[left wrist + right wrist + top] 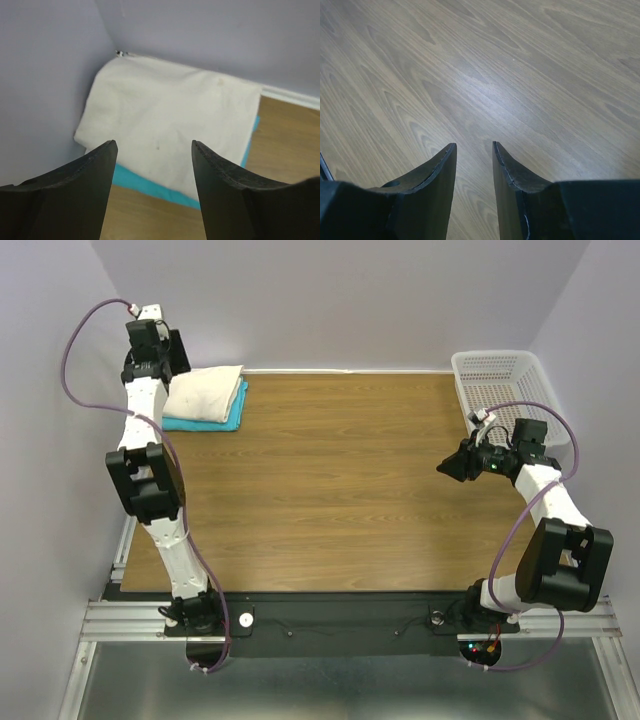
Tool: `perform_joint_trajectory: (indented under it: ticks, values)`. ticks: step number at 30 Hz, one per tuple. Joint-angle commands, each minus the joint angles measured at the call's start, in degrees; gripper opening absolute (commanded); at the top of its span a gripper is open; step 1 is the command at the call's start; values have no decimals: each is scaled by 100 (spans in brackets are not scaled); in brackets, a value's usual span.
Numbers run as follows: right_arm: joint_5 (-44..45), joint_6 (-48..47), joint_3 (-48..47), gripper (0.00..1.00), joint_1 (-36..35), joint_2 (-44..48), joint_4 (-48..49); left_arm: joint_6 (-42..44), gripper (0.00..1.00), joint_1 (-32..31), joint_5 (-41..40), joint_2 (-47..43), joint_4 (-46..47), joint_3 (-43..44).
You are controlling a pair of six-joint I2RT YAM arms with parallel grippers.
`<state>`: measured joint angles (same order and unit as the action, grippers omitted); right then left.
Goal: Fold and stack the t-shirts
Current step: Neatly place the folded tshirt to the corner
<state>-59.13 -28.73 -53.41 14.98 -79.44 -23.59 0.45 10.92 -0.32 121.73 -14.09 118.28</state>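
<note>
Wood-grain worktop (330,490) carries everything. Near its right edge the right fingers (442,170) hang slightly apart, holding nothing. At the far left corner the left fingers (95,170) stand wide apart over the folded cream-white t-shirt (170,120), which lies on the turquoise-blue t-shirt (145,184).

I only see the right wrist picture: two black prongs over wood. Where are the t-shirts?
Observer: Stacked at the far left corner of the table, the cream-white shirt folded on top of the turquoise shirt.
Operator: Is the other claw holding them?
Observer: No, the left claw is open, pointed at the stack, gripping nothing.
Operator: Anything else there?
Observer: A white mesh basket stands at the far right corner.
</note>
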Motion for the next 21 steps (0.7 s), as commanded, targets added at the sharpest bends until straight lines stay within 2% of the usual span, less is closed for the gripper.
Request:
perform_joint_trajectory:
  ticks: [1,2,5,8,13,21]
  values:
    - [-116,-80,-267,40,40,-1,4,324,72,-63,963,-781,-261,-962]
    - [-125,-80,-267,40,40,-10,4,307,71,-63,1033,-887,-200,-1417]
    - [-116,-71,-276,40,40,7,-14,403,70,-151,1165,-1107,-174,-1999]
    - [-107,-71,-284,40,40,16,-22,500,70,-362,1078,-1099,-156,-2212]
    - [-142,-80,-293,40,40,7,-40,720,70,-914,358,-468,-444,-1653]
    - [-142,-98,-302,40,40,-19,-66,948,70,-1337,-653,227,-683,-1132]
